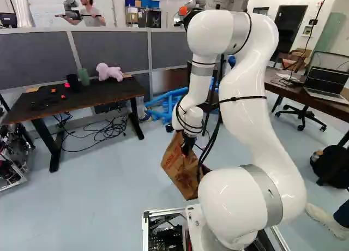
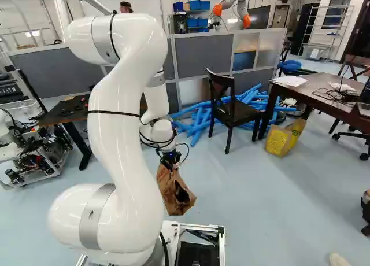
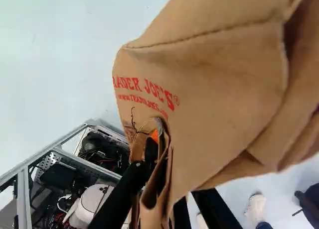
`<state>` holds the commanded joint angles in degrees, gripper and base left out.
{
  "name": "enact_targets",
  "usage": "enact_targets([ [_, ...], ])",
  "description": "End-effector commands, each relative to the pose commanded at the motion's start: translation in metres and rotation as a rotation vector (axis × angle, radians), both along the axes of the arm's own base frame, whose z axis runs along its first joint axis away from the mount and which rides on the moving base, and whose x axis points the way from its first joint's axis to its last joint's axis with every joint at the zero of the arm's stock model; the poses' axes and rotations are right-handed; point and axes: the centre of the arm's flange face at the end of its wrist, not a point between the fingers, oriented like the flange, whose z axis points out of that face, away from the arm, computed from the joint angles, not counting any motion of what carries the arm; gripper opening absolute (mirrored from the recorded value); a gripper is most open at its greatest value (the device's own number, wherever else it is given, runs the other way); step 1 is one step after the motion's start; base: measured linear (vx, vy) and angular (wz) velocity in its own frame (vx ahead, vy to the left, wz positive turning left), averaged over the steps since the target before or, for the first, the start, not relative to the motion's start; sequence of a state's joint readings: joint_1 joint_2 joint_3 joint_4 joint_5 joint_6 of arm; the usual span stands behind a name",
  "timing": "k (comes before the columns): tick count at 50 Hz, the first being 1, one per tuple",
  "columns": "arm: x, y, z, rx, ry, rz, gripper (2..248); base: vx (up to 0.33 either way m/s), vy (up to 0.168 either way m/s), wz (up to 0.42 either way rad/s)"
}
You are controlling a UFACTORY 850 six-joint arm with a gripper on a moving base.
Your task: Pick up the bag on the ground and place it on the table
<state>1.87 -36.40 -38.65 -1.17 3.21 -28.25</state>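
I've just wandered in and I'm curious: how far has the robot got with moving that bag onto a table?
The pick-up looks done: the brown bag hangs above the floor. In progress is the carry, with the bag pinched in the tool. Left to do: bring it over a table and set it down; neither the left table nor the right one holds it yet.

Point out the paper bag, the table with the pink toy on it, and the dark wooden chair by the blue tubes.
Paper bag [image 1: 178,166]: left base view, broad side.
Table [image 1: 94,96]: left base view, bare tabletop.
Dark chair [image 2: 237,113]: right base view, seat.
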Motion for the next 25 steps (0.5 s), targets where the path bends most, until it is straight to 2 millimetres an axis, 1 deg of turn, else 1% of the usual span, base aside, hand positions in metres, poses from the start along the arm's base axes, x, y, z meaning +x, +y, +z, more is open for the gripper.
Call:
enact_targets([
  [25,-0.006,-0.001,0.036,-0.001,-0.01,-0.001,23,0.0,0.0,0.0],
])
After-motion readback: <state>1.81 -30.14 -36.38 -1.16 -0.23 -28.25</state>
